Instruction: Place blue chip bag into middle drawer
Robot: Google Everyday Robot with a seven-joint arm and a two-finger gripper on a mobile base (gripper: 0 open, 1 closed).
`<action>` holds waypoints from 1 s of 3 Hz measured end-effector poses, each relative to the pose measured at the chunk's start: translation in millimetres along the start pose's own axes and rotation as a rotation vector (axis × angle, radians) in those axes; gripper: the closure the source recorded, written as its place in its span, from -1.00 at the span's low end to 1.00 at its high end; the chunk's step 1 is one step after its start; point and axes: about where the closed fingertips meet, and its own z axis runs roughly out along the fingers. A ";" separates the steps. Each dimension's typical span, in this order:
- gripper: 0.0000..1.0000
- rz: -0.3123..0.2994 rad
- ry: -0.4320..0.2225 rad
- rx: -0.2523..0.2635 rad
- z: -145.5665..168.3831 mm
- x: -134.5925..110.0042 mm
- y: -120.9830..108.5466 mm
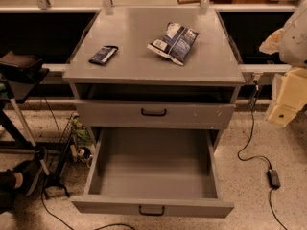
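We see a grey cabinet (pixel 144 66) filling most of the view, and below its closed drawer front (pixel 192 115) the middle drawer (pixel 153 174) stands pulled out toward us, its deep plain tray showing and a small black bar handle (pixel 151 210) at front centre. At the right edge, just off the cabinet's right side, hangs the cream-yellow gripper (pixel 287 100), partly cut off by the frame; we cannot tell whether it is open or closed, and we see nothing in it. The blue chip bag (pixel 173 43) lies on the cabinet top, right of centre, well apart from the gripper, to its left and farther back. It is puffy and crinkled, dark blue with white lettering and a white band along its near-left end. It lies flat and skewed to the cabinet's edges, its long axis seeming to run from near left to far right (it is close to square, so we hold this loosely). Left of it, apart, lies a smaller flat dark-blue packet (pixel 103 54).
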 end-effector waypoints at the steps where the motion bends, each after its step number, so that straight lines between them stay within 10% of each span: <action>1: -1.00 0.005 -0.008 0.010 -2.0 -0.8 -1.1; 3: -1.00 0.101 -0.195 0.114 -4.5 -66.1 -59.5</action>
